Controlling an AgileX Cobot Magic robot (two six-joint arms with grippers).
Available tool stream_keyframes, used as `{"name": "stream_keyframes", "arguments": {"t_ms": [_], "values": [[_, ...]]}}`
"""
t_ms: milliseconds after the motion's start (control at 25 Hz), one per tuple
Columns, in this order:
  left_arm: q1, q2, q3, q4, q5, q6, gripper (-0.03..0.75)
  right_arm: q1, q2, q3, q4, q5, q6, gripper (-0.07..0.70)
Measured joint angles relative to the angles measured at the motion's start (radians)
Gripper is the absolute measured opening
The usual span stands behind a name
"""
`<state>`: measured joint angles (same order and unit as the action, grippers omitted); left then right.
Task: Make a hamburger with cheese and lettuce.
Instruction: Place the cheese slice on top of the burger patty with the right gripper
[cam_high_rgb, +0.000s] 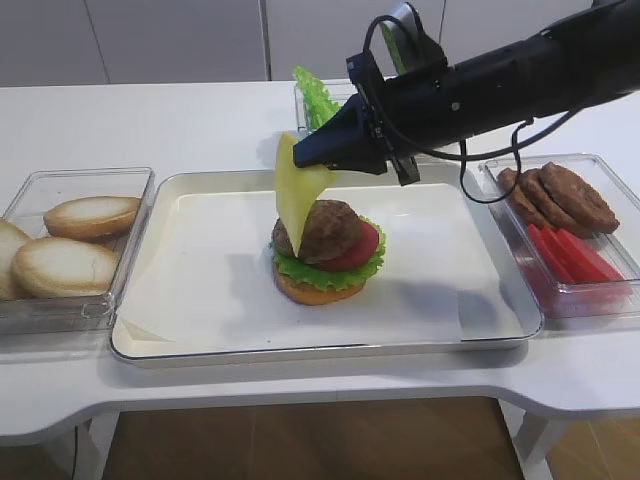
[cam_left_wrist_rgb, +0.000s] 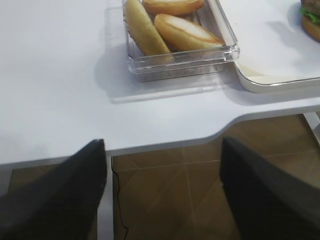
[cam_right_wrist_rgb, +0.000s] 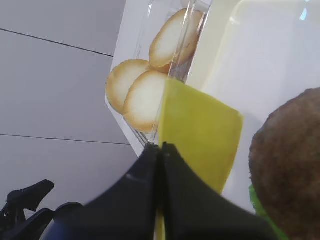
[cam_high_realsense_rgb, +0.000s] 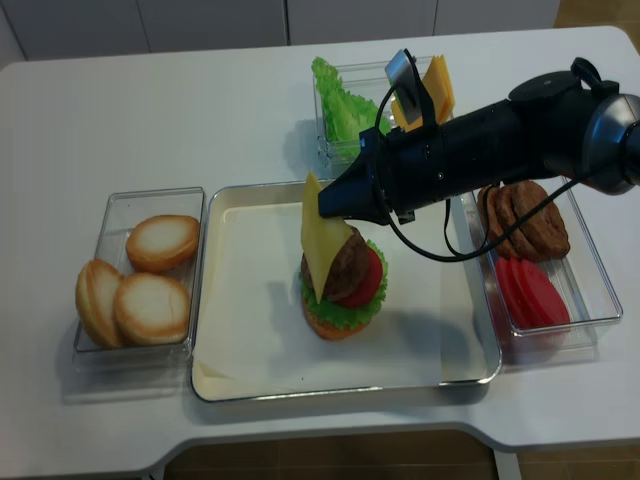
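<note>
1. The right end effector is clamped shut on one corner of the cheese, which hangs steeply below it, its lower tip at the near-left edge of the patty on the hamburger. The slice is not lying flat (a release now would likely let it slide off to the side onto the tray).
2. The stack sits just below and ahead of the tips. The patty leans on the tomato slice, so a push from the descending cheese or fingers could tip it off the lettuce.
3. The grip is only on an edge, so the slice may fold or stick to the pads on opening.
4. The left end effector stands open over the table edge, well away, posing no risk.
</note>
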<state>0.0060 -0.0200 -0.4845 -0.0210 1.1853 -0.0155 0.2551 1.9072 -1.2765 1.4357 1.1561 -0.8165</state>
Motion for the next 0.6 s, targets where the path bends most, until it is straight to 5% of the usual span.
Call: {"name": "stream_keyframes", "arguments": {"t_ms": [600], "values": [[0.000,0.000,0.000,0.000,0.000,0.000,0.528,0.000,0.017,0.000,0.000,0.018,0.002,-0.001]]}}
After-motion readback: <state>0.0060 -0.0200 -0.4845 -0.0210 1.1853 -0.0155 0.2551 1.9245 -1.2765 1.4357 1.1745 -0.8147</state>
